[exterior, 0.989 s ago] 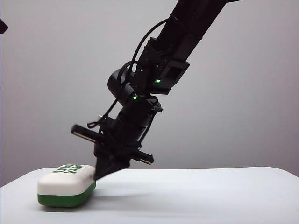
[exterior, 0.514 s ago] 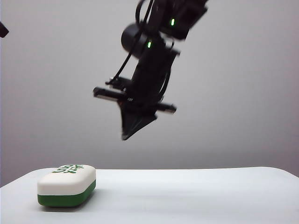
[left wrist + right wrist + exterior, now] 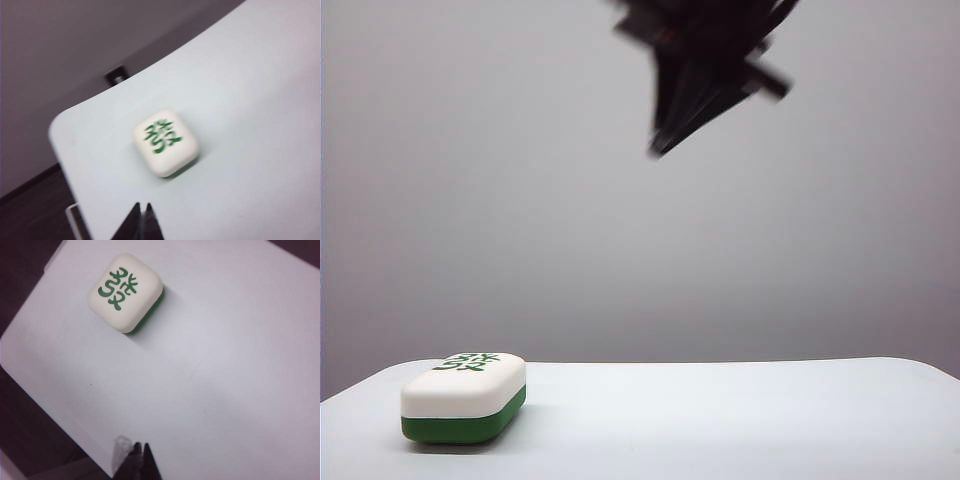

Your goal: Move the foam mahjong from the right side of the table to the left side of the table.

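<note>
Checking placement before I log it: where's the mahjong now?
In the exterior view the mahjong lies flat near the left end of the table, character up. Both grippers, left and right, are clear of it, jaws shut.

Blurred, edge-cropped right gripper [image 3: 665, 148] overhead

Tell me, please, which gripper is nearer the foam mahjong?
Left, probably. The left gripper hovers well short of the foam mahjong; the right gripper hangs with a wide stretch of table between.
</note>
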You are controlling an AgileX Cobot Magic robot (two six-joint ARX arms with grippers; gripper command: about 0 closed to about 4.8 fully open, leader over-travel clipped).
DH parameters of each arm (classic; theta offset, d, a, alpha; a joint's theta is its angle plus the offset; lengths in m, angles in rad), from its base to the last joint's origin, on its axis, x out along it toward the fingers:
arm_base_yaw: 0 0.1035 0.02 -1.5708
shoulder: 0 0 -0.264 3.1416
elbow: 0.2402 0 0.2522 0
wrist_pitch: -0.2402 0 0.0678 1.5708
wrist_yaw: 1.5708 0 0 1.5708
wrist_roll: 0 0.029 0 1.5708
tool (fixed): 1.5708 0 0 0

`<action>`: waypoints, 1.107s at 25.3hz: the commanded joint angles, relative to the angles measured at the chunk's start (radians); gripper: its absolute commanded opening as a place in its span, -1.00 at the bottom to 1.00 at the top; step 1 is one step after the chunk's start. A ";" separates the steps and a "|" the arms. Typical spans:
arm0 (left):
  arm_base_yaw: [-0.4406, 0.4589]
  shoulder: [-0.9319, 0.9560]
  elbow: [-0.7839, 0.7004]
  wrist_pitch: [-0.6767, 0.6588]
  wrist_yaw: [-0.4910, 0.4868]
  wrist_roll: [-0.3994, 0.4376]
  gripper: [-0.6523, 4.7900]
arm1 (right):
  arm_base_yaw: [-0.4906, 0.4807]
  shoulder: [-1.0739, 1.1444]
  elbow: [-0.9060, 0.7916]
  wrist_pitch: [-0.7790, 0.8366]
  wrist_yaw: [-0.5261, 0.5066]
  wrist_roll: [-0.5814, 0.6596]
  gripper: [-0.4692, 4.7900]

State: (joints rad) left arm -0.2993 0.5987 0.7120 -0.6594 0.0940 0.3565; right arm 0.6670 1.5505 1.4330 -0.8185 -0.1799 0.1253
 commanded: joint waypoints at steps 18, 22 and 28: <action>0.000 -0.274 -0.218 0.462 -0.177 -0.179 -0.78 | -0.571 -0.946 -0.648 0.359 -0.045 0.060 -0.84; -0.001 -0.359 -0.313 0.550 -0.185 -0.230 -0.78 | -0.572 -1.022 -0.754 0.469 -0.052 0.167 -0.84; -0.001 -0.414 -0.448 0.686 -0.187 -0.244 -0.78 | -0.572 -1.189 -0.956 0.623 0.013 0.193 -0.84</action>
State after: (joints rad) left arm -0.3004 0.1879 0.2752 -0.0238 -0.0902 0.1184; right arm 0.0944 0.4072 0.5037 -0.2607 -0.2054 0.3099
